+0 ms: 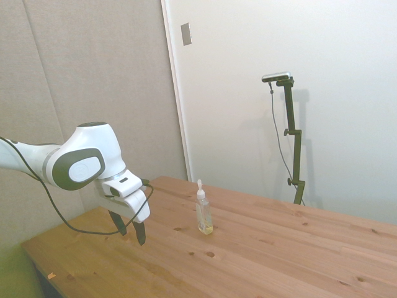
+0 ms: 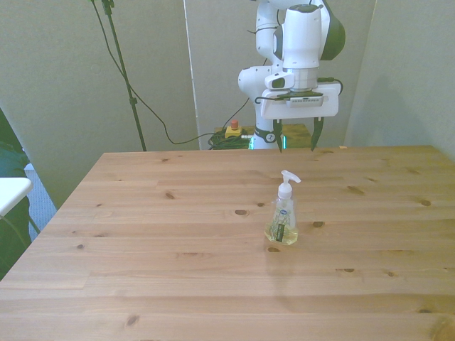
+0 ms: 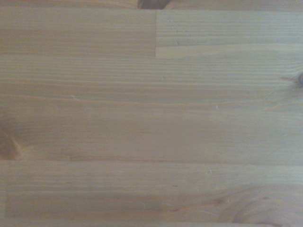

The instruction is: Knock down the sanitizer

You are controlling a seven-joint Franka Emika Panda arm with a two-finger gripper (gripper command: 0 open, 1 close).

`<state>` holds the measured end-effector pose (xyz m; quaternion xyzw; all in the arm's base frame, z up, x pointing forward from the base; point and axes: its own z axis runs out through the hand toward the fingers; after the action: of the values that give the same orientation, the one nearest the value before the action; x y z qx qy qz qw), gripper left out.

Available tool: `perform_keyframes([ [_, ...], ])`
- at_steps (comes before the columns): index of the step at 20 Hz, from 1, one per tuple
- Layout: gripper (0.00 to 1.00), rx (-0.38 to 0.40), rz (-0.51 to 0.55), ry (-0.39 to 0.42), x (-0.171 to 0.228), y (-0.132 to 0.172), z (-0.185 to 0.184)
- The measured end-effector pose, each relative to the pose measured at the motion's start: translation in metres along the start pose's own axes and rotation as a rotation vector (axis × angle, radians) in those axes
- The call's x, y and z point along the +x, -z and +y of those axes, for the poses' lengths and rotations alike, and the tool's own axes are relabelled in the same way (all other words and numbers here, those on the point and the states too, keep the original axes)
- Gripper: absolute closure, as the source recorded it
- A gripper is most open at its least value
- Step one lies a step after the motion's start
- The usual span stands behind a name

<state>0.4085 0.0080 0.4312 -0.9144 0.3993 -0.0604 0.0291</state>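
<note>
Sanitizer (image 2: 282, 212): I see it upright, well ahead of my gripper (image 2: 296, 135).
Gripper: fingers apart, holding nothing.
Left: the whole knock.

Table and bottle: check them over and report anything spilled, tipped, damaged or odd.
Nothing stands out. The sanitizer stands upright on the table, with no spill around it. The hand hangs open, apart from it.
</note>
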Motion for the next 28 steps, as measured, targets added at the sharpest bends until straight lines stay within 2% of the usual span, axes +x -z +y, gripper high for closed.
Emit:
perform_keyframes([
  [5, 0.0, 0.002, 0.001, -0.016, 0.007, 0.0, -0.008],
  [6, 1.0, 0.004, 0.001, -0.025, 0.012, -0.001, -0.012],
  [16, 1.0, 0.044, 0.061, -0.153, 0.06, -0.01, -0.051],
  [28, 1.0, 0.054, 0.107, -0.205, 0.108, -0.009, -0.1],
])
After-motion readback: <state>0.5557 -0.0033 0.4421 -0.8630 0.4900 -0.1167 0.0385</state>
